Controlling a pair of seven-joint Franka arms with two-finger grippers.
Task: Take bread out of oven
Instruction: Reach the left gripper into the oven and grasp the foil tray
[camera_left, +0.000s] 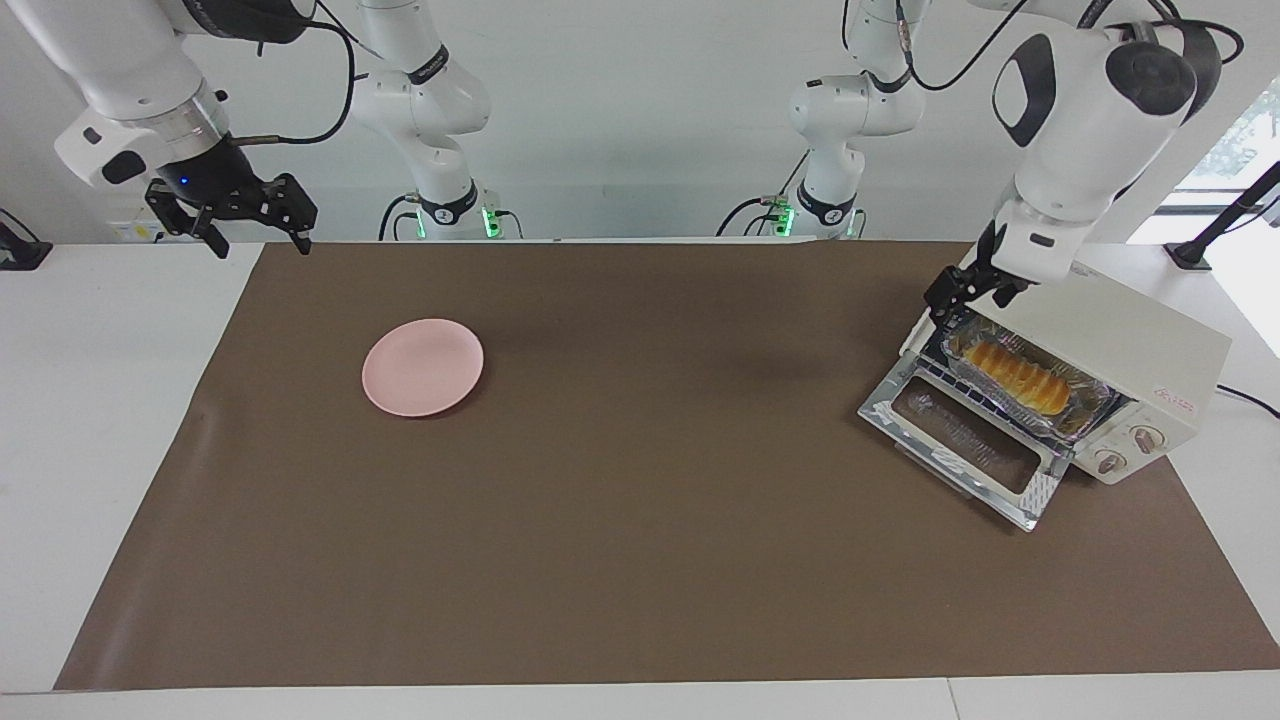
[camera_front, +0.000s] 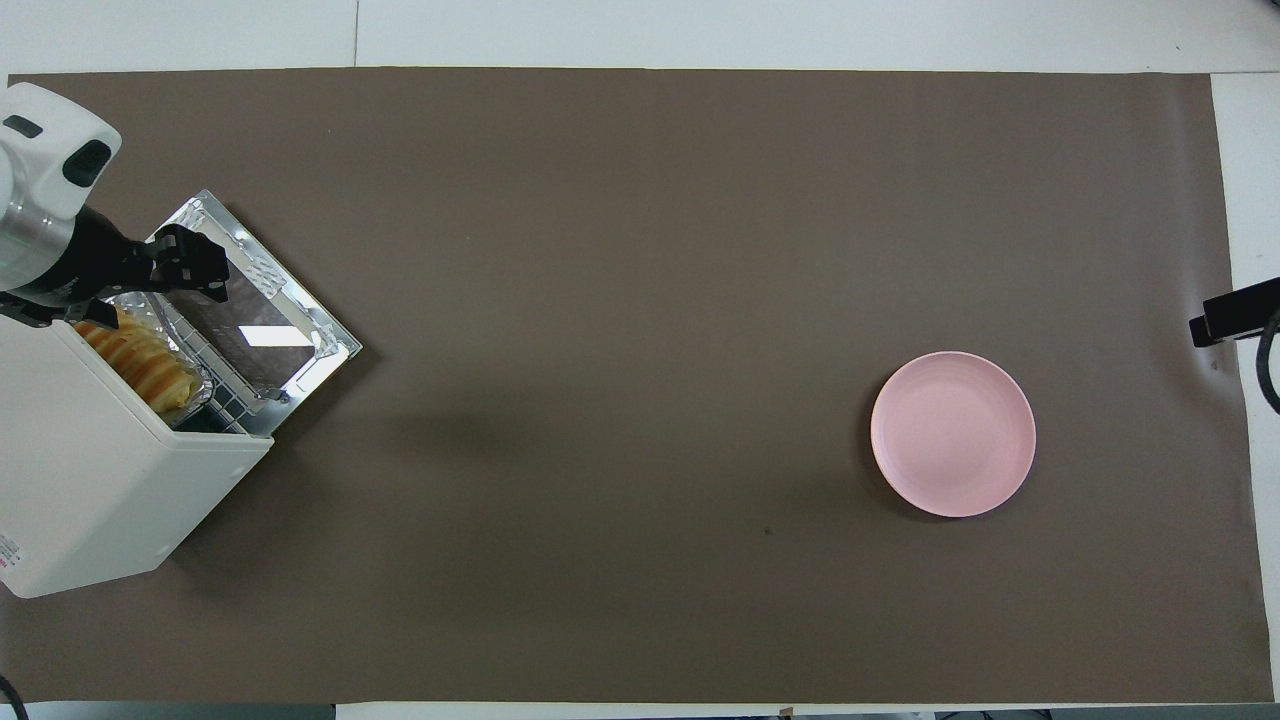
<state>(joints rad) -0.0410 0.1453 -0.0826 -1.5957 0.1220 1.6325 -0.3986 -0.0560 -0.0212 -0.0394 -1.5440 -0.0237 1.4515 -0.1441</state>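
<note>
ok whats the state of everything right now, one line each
oven: door dropped open, toward the left arm's end
bread: inside the oven, in the foil tray
pink plate: bare, on the mat
left gripper: empty, at the oven mouth's corner
right gripper: empty, waiting above the mat's corner

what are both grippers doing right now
left gripper: open, empty, at the oven mouth.
right gripper: open, empty, waiting.

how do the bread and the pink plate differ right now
The bread is a long, ridged golden loaf; the pink plate is round and smooth. The bread lies in a foil tray inside the open oven; the plate sits bare on the brown mat, toward the right arm's end. Neither is held.
</note>
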